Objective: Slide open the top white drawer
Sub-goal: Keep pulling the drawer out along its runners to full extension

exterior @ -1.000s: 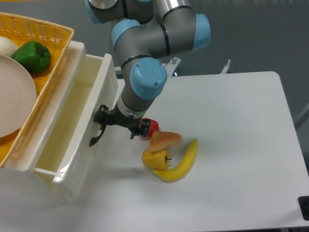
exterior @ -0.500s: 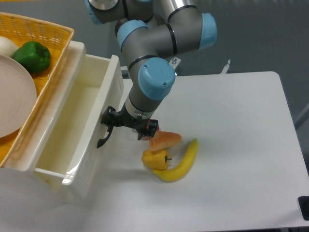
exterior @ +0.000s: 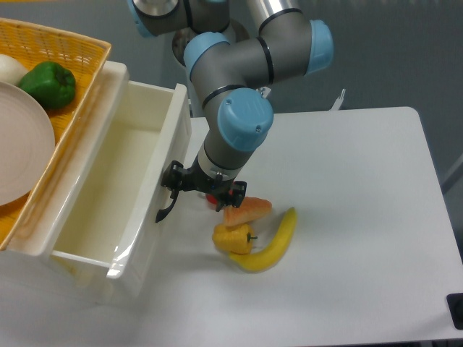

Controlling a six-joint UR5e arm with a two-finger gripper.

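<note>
The top white drawer [exterior: 108, 188] is a deep cream-white box, pulled well out of the cabinet toward the right, and its inside looks empty. Its flat front panel [exterior: 163, 188] carries a curved black handle [exterior: 167, 204]. My gripper [exterior: 176, 181] is at the front panel, wide open at the upper part of that handle. The arm's grey and blue wrist [exterior: 235, 134] rises behind it. The cabinet's second drawer is hidden below the open one.
A woven yellow basket [exterior: 72, 87] on the cabinet top holds a green pepper [exterior: 48, 84], a cream plate [exterior: 22, 144] and a white round thing. On the white table [exterior: 347, 217] lie a banana [exterior: 271, 242], a yellow pepper [exterior: 233, 237], an orange wedge [exterior: 247, 210] and a red item [exterior: 217, 199], close to my gripper.
The drawer has slid farther out to the right. My gripper has moved right with the handle, closer to the fruit on the table.
</note>
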